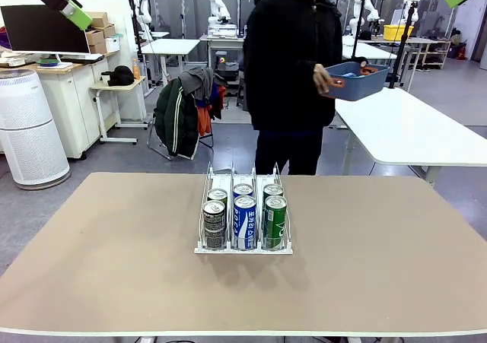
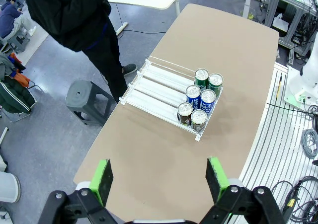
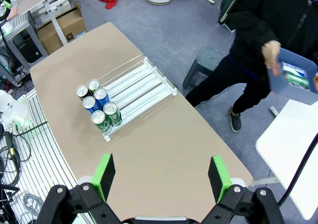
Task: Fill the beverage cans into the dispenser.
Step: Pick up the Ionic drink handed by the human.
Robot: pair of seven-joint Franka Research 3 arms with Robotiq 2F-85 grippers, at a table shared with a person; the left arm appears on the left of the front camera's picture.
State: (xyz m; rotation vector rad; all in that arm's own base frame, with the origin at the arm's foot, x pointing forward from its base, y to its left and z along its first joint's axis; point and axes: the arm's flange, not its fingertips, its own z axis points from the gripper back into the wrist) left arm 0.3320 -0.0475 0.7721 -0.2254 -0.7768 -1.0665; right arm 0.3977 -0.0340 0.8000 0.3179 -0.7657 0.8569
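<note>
Currently mid-table: dispenser, lengthwise from the robot's side toward the person, three narrow lanes split by thin wire dividers. Six beverage cans upright inside, two per lane, one behind the other, crowded at the robot-side end. Black-and-grey pair in the left lane, blue-and-white pair in the middle, green-and-white pair in the right. Far stretch of every lane bare white plastic.

High above the brown table, left gripper with green pads spread wide apart, gripping nothing. Likewise raised on the other side, right gripper, fingers fully parted, nothing between them.

Beyond the far edge, a person in black, one hand on a blue bin held at chest height, well apart from the dispenser. Bin's contents include blue and green cans.
</note>
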